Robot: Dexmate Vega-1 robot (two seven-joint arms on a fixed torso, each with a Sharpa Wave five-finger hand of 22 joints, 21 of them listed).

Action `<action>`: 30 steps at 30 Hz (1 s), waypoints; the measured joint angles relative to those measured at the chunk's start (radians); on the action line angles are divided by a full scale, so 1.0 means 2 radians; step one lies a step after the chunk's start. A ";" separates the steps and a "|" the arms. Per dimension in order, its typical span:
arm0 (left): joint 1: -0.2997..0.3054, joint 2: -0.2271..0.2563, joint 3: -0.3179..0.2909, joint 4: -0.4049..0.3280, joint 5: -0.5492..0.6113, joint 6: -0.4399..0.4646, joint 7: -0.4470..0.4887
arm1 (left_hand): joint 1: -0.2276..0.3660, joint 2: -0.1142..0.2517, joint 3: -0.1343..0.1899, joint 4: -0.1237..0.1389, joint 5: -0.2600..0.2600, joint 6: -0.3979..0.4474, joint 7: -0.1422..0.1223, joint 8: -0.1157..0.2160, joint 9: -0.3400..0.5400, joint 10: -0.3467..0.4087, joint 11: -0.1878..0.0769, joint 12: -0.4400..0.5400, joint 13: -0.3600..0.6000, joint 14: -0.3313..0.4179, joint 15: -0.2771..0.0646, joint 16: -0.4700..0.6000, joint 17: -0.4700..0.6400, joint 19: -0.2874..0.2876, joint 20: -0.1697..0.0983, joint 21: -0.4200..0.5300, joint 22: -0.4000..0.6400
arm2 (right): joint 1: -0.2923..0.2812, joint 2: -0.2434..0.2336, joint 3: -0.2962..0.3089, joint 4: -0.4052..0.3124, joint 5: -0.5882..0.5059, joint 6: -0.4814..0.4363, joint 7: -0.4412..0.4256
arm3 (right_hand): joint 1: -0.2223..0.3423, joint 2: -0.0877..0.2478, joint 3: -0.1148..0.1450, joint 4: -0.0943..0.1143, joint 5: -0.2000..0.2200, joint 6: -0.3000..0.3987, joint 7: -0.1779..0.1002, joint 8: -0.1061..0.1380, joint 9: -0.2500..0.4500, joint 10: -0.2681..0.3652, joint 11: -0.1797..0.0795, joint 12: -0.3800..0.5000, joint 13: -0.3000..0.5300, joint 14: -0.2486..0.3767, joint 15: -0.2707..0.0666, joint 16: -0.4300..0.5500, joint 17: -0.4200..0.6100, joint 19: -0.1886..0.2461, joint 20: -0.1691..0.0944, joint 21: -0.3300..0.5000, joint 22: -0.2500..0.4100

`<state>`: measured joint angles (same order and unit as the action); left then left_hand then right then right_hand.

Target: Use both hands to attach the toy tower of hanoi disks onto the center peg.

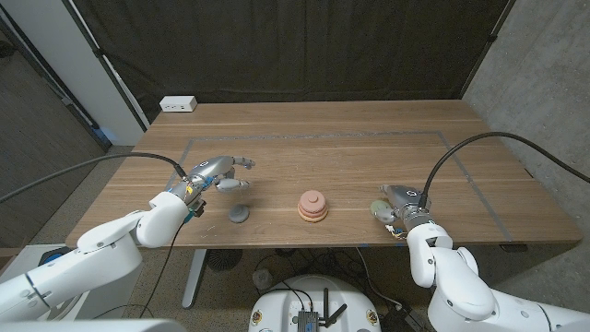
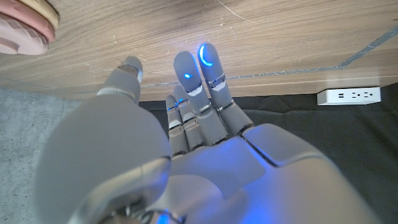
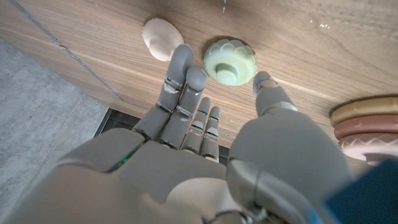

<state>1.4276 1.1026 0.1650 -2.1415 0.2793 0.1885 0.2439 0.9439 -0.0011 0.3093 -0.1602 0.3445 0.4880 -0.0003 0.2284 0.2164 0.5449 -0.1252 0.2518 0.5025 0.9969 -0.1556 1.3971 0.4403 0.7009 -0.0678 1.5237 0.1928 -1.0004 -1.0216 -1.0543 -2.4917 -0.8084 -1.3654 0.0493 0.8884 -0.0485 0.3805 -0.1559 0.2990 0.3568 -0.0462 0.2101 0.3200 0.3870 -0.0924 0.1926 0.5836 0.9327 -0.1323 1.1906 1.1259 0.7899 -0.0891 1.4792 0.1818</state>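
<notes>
Left hand [image 1: 214, 173]: left of frame centre in the head view, fingers spread, holding nothing.
Right hand [image 1: 398, 201]: lower right, fingers apart, nothing grasped, beside a pale green disk [image 3: 229, 61].
Stack of disks [image 1: 312, 207]: centre of the table [image 1: 369, 152], pink and tan.
Grey disk [image 1: 240, 215]: just below the left hand.
Cream disk [image 3: 159, 38]: beside the green one.
Power strip [image 1: 178, 104]: upper left table corner.

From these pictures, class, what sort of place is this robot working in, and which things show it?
Probably a lab or test room, not a home: a bare wooden table with taped lines, a dark curtain hung behind it, and a white power strip at the table's far corner.
</notes>
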 measured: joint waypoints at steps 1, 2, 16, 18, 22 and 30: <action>-0.001 0.000 0.000 0.001 0.000 -0.001 0.000 | 0.000 0.000 0.000 0.000 0.000 0.000 0.000 0.000 0.000 0.001 -0.001 0.000 0.000 0.000 0.000 0.000 0.000 0.000 0.000 0.000 0.000 | 0.001 0.000 0.000 0.000 0.003 -0.001 -0.001 | 0.000 0.000 0.000 0.000 0.000 0.000 0.000 0.000 0.000 -0.002 0.002 0.000 0.000 0.000 0.000 0.000 0.000 0.000 0.000 0.000 0.000; -0.001 -0.001 0.000 0.001 0.000 -0.002 -0.001 | 0.000 0.000 0.000 0.000 0.000 0.000 0.000 0.000 0.000 0.002 -0.002 0.000 0.000 0.000 0.000 0.000 0.000 0.000 0.000 0.000 0.000 | 0.002 0.000 -0.001 0.001 0.006 -0.002 -0.003 | 0.000 0.000 0.000 0.000 0.000 0.000 0.000 0.000 0.000 -0.002 0.002 0.000 0.000 0.000 0.000 0.000 0.001 0.000 0.000 0.000 0.000; -0.013 -0.006 0.007 0.006 0.000 -0.007 -0.005 | -0.002 0.002 0.001 0.001 0.000 0.002 -0.002 -0.004 0.000 0.002 -0.002 0.000 0.000 0.000 0.000 0.000 0.001 0.000 0.000 0.000 0.000 | 0.020 -0.001 -0.009 0.009 0.054 -0.008 -0.030 | 0.000 0.000 -0.004 0.000 -0.004 0.000 0.000 0.002 0.000 -0.002 0.002 0.002 -0.002 0.000 0.000 0.002 -0.002 0.000 0.000 -0.002 0.000; -0.017 -0.007 0.010 0.007 0.000 -0.007 -0.006 | -0.002 0.002 0.001 0.001 0.000 0.002 -0.002 -0.004 0.000 0.002 -0.002 0.000 0.000 0.000 0.000 0.000 0.001 0.000 0.000 0.000 0.001 | 0.023 -0.001 -0.011 0.011 0.067 -0.009 -0.038 | 0.000 0.000 -0.004 0.000 -0.004 0.000 0.000 0.002 -0.001 -0.002 0.002 0.002 -0.002 0.000 0.000 0.002 -0.003 0.000 0.000 -0.002 0.000; -0.021 -0.008 0.013 0.009 0.000 -0.008 -0.008 | -0.002 0.002 0.001 0.001 0.000 0.005 0.000 -0.004 0.000 0.002 -0.002 0.000 0.000 0.000 0.000 0.000 0.001 0.000 0.000 0.000 0.002 | 0.028 -0.002 -0.015 0.012 0.081 -0.011 -0.046 | 0.000 0.000 -0.005 0.001 -0.004 0.000 0.000 0.002 -0.002 0.000 0.004 0.002 -0.002 0.000 0.000 0.002 -0.003 0.000 0.000 -0.002 0.000; -0.027 -0.009 0.018 0.012 -0.001 -0.010 -0.009 | -0.005 0.005 0.005 0.002 0.000 0.007 -0.002 -0.004 0.000 0.007 -0.002 0.000 0.003 0.000 0.000 0.000 0.001 0.000 0.000 0.000 0.001 | 0.035 -0.002 -0.019 0.017 0.104 -0.014 -0.061 | 0.000 0.000 -0.007 0.000 -0.004 0.000 0.000 0.002 -0.002 0.000 0.004 0.002 -0.002 0.000 0.000 0.002 -0.003 0.000 0.000 -0.002 0.000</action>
<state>1.3739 1.0850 0.2014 -2.1175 0.2777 0.1689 0.2251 0.9346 0.0081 0.3190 -0.1558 0.3444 0.5020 -0.0035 0.2205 0.2163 0.5592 -0.1287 0.2517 0.5075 0.9969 -0.1555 1.3970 0.4429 0.7008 -0.0678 1.5237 0.1951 -0.9298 -1.0262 -1.0915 -2.4585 -0.6006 -1.3925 -0.0720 0.8885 -0.0485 0.3665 -0.1560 0.2902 0.3570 -0.0462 0.2146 0.3152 0.3860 -0.0838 0.1965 0.5790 0.9328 -0.1323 1.1954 1.1202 0.7900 -0.0892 1.4754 0.1818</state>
